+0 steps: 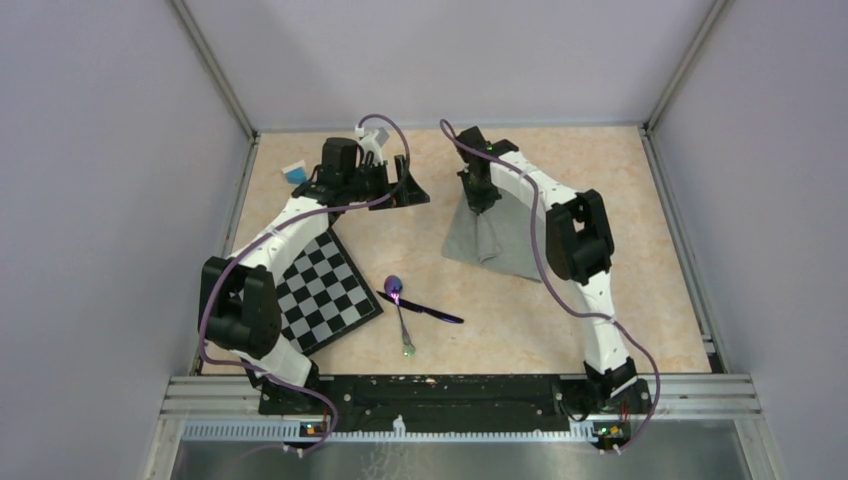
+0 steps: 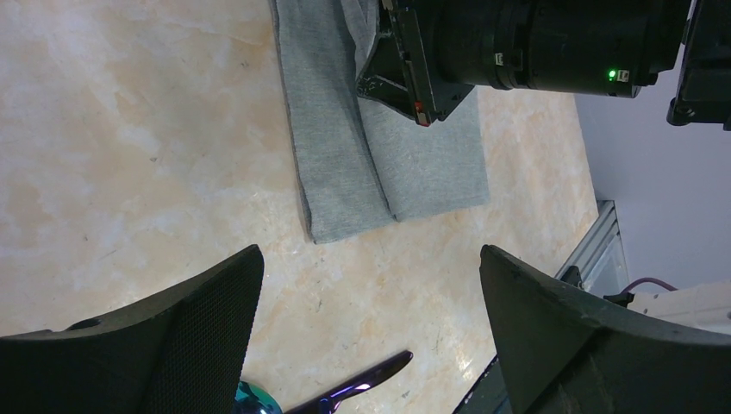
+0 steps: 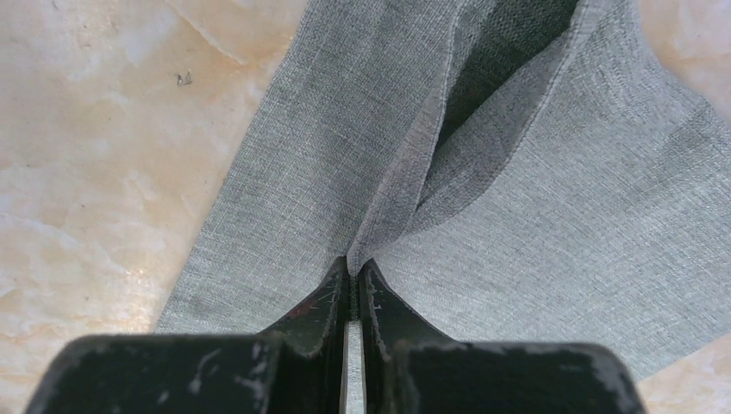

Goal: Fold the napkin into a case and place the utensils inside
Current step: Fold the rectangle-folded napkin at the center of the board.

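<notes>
Grey-green napkin (image 1: 500, 240) mid-fold, no case formed, utensils (image 1: 403, 306) outside.
My right fingers (image 3: 348, 286) are closed tight on a raised crease of the cloth, which is tented up under them near the middle of the tabletop (image 1: 610, 200). Overlapping layers show, with a dark gap open between two flaps, so I judge the fold part done and the pouch not yet shaped. My left fingers (image 1: 404, 190) are spread wide and hold nothing, hovering just left of the napkin and apart from it. The spoon (image 1: 400, 310) and the stick-like piece (image 1: 432, 312) lie crossed on the tabletop at near centre, just beside the checkered board (image 1: 325, 290) and well apart from the cloth. Left to do: finish the folds, flatten, then load both pieces.
</notes>
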